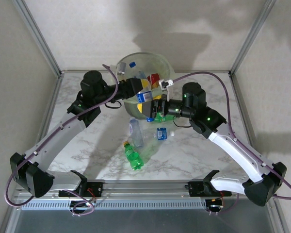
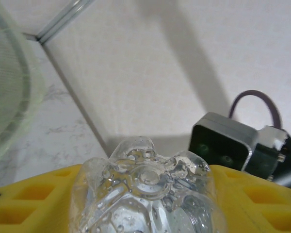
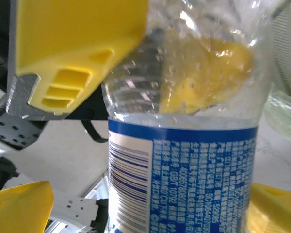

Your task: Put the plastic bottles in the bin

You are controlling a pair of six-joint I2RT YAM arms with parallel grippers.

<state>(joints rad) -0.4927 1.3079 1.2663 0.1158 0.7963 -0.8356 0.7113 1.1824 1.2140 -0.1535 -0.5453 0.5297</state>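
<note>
- Top view gives the layout. The left gripper [image 1: 142, 93] reaches over the large round translucent pale-green bin [image 1: 161, 58], pinching a clear plastic bottle with a blue label [image 1: 145, 97]. The bottle hangs above the bin's mouth, just inside the near wall.
- Left wrist view gives the grip from behind: the bottle's lumpy clear base [image 2: 145, 194] sits wedged between the two yellow fingers [image 2: 29, 201]. The bin wall [image 2: 9, 97] is at the frame's left edge.
- Right wrist view supplies the label: a blue band, white print and a barcode [image 3: 184, 184]. One left-gripper finger [image 3: 77, 43] presses on the upper body; the other shows through the plastic.
- The right gripper [image 1: 157, 108] is above the bin's near side. Its finger spread cannot be read from above.
- In the right wrist view its own yellow fingertips [image 3: 19, 208] stand wide apart at the bottom corners, with the bottle between them. The left-corner finger is clear of the bottle. Contact at the other corner cannot be told.
- On the white marble table [image 1: 194, 155], in front of the bin:
  - a clear bottle lying down [image 1: 136, 130]
  - a green bottle with a yellow cap [image 1: 133, 158]
  - a small blue-labelled bottle [image 1: 161, 133]
- Inside the bin are a red-labelled bottle [image 1: 154, 77] and a blue cap [image 1: 132, 64].
</note>
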